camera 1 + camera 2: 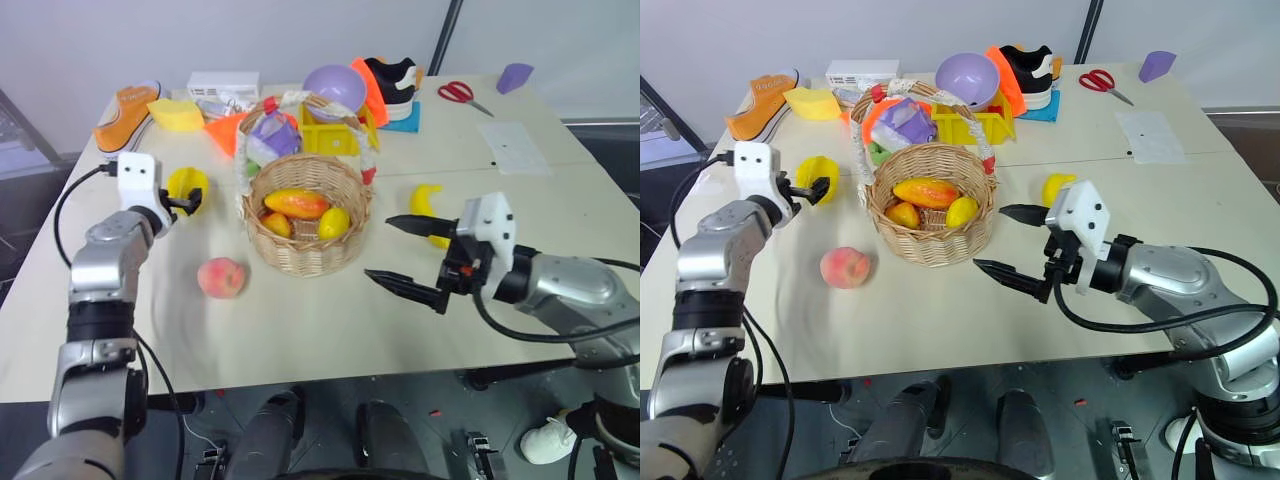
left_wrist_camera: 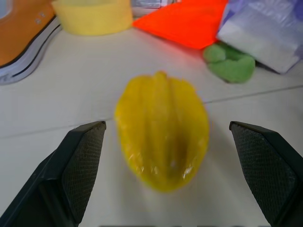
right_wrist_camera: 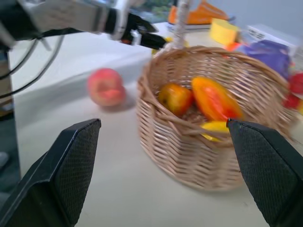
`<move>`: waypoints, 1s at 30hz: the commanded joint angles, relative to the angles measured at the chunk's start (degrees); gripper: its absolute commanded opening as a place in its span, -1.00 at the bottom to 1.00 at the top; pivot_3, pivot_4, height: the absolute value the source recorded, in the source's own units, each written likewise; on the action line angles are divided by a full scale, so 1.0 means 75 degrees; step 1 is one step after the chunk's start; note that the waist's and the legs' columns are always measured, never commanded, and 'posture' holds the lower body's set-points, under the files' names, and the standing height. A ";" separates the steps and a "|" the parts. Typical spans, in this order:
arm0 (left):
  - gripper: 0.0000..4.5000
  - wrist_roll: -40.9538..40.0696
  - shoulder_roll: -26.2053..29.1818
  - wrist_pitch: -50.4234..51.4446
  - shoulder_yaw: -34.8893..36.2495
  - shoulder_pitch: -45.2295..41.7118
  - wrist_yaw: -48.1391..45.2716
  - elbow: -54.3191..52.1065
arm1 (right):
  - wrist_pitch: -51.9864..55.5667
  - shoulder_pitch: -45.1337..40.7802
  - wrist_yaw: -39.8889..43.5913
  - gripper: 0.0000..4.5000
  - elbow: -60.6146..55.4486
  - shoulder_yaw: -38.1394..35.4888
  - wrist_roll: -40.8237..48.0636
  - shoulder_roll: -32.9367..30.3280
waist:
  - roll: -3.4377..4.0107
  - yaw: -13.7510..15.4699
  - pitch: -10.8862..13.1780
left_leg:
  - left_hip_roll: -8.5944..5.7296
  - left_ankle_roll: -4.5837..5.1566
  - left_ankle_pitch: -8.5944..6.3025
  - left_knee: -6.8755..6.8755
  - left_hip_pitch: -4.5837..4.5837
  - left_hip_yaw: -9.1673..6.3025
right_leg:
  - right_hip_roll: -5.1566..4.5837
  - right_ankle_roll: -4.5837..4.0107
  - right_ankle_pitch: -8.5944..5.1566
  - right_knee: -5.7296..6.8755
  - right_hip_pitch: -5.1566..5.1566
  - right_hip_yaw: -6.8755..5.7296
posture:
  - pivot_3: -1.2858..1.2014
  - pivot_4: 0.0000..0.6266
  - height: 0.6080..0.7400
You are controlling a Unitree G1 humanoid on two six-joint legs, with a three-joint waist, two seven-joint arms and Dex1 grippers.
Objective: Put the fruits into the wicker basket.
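A pale table point(image 1: 330, 330) carries the wicker basket point(image 1: 306, 250) centrally, peach point(image 1: 221, 277) at eight o'clock, banana point(image 1: 428, 205) at three, star fruit point(image 1: 186, 186) at ten.

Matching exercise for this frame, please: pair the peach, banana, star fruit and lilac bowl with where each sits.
Things:
1. peach
2. banana
3. star fruit
4. lilac bowl

Places:
A. behind the wicker basket, on the yellow bin
B. between the open left gripper's fingers, on the table
C. on the table just left of the basket
D. on the table right of the basket, behind the open right gripper

Pairs: 1-C, 2-D, 3-B, 4-A
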 commanded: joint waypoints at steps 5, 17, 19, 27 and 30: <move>1.00 0.0835 -0.0174 -0.0747 -0.0539 -0.1121 0.0119 0.1709 | -0.0070 -0.0163 -0.0277 0.97 -0.0430 0.0350 0.0141 0.0294 | -0.0005 -0.0010 -0.0001 | -0.0005 0.0001 0.0001 0.0002 -0.0002 -0.0002 | 0.0000 0.0029 0.0016 0.0003 0.0000 -0.0007 | 0.03 -0.52 1.00; -0.21 0.1229 -0.0146 -0.1134 -0.0583 -0.1488 0.0319 0.2796 | -0.0171 -0.0179 -0.0468 1.00 -0.0472 0.0595 0.0017 0.0430 | -0.0007 -0.0007 -0.0003 | -0.0007 0.0002 0.0001 0.0008 0.0008 -0.0003 | 0.0001 0.0034 0.0019 0.0011 0.0008 -0.0006 | 0.03 -0.52 1.00; -0.30 0.1298 -0.0061 -0.1218 -0.0612 -0.1451 0.0348 0.2759 | -0.0179 -0.0200 -0.0485 1.00 -0.0461 0.0632 -0.0009 0.0442 | -0.0007 -0.0007 -0.0003 | -0.0008 0.0002 0.0002 0.0009 0.0008 -0.0003 | 0.0001 0.0034 0.0019 0.0012 0.0007 -0.0007 | 0.03 -0.52 1.00; -0.30 -0.0078 0.1259 -0.0905 0.0573 0.0611 -0.1547 -0.0769 | -0.0210 -0.0251 -0.0502 1.00 -0.0457 0.0453 -0.0062 0.0313 | -0.0009 -0.0256 -0.0002 | -0.0004 0.0016 0.0010 -0.0009 -0.0002 -0.0001 | 0.0001 0.0034 0.0020 0.0016 -0.0015 0.0010 | 0.03 -0.52 1.00; -0.30 -0.1596 0.2007 -0.0044 0.1503 0.1933 -0.3230 -0.2643 | -0.0235 -0.0192 -0.0357 1.00 -0.0307 0.0199 -0.0053 0.0113 | -0.0007 -0.0239 -0.0001 | 0.0005 0.0015 0.0010 -0.0009 -0.0008 -0.0001 | 0.0004 0.0029 0.0019 0.0017 -0.0025 0.0011 | 0.03 -0.52 1.00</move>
